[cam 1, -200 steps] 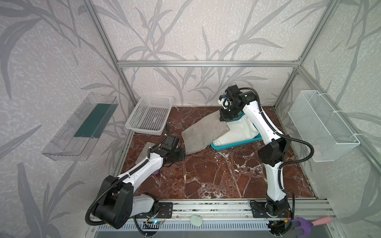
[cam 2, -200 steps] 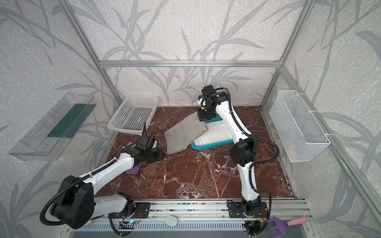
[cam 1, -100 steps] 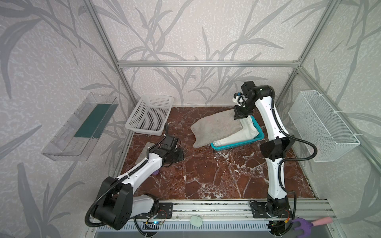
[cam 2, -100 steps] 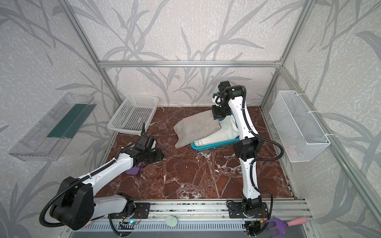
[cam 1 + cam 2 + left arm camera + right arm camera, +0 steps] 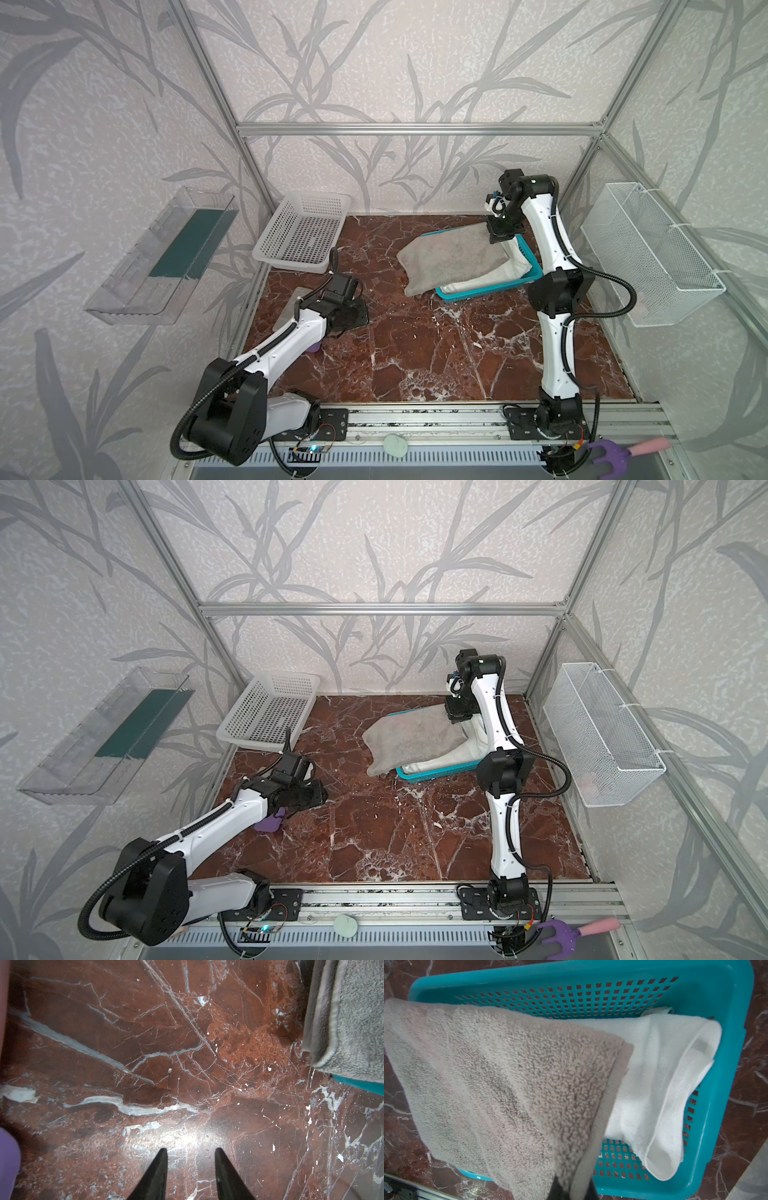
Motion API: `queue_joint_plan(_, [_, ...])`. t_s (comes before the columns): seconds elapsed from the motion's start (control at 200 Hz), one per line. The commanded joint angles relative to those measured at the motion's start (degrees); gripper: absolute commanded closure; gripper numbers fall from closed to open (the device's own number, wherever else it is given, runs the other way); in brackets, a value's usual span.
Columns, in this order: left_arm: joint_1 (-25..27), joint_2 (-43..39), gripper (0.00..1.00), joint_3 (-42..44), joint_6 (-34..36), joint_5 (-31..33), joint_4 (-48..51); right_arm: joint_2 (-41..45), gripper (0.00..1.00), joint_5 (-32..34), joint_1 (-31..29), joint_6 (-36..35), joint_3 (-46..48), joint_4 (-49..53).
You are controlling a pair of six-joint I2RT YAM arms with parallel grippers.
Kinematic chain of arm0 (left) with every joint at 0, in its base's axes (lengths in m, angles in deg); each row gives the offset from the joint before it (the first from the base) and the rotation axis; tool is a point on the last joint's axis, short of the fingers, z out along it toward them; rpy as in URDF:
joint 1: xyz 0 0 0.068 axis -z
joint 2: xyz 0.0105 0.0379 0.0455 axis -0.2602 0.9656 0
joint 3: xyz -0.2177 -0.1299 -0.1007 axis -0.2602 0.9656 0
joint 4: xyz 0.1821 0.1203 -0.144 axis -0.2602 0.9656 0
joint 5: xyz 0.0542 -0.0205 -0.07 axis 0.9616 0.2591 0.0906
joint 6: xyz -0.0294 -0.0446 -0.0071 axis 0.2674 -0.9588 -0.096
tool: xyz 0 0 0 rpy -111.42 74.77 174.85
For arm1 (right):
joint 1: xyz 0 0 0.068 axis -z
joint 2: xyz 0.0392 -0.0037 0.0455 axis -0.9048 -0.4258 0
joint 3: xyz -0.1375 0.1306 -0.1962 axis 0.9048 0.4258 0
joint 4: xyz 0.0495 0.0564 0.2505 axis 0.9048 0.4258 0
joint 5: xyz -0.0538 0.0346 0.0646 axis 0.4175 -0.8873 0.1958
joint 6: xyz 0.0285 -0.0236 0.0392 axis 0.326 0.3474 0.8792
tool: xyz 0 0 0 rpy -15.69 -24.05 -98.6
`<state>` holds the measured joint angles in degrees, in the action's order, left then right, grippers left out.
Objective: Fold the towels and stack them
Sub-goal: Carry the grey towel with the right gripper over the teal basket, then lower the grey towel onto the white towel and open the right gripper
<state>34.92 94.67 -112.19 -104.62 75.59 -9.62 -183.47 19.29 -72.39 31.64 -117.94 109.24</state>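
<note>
Over teal basket (image 5: 486,290): my right fingers (image 5: 557,1190) clamped on corner hem of grey towel (image 5: 451,259), corner lifted. Grey towel drapes across basket, far end spilling past basket's left rim onto counter (image 5: 415,353). I see white towel (image 5: 654,1084) loosely bunched inside basket, partly under grey one. Well left of basket, my left fingers (image 5: 159,1174) parted, nothing between them, close over counter. White basket (image 5: 303,232) further left of teal basket, toward back wall.
</note>
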Motion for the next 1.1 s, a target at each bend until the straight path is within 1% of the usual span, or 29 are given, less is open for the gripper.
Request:
queue_joint_plan(0.0, [-0.32, 1.06, 0.61, -0.68, 0.23, 1.33, 1.73, -1.06, 1.0, 2.71, 0.39, -0.67, -2.36, 1.1])
queue_joint_plan(0.175, [-0.5, 2.61, 0.6, -2.08, 0.25, 1.66, 2.03, 1.4, 1.0, 0.07, -0.44, -0.15, -4.74, 0.34])
queue_joint_plan(0.355, [-0.5, 4.51, 0.6, -4.34, 1.2, 1.09, 3.42, 5.98, 1.0, 2.12, -0.58, 0.01, -7.48, 0.38])
queue_joint_plan(0.505, [-0.5, 5.86, 0.6, -6.11, 1.77, 0.15, 4.67, 11.35, 1.0, 5.02, -0.45, -1.32, -4.03, -1.42])
queue_joint_plan(0.69, [-0.5, 6.11, 0.6, -7.68, 1.62, -0.47, 5.98, 14.57, 1.0, 3.88, -0.16, -2.34, -0.63, -1.01])
queue_joint_plan(0.86, [-0.5, 5.01, 0.6, -6.91, 0.74, -0.13, 6.04, 16.58, 1.0, 0.23, -0.19, -2.4, -2.27, -2.04])
queue_joint_plan(1.095, [-0.5, 3.07, 0.6, -6.09, -0.47, -0.74, 6.11, 20.71, 1.0, -9.74, -0.85, -1.6, -3.28, -5.48])
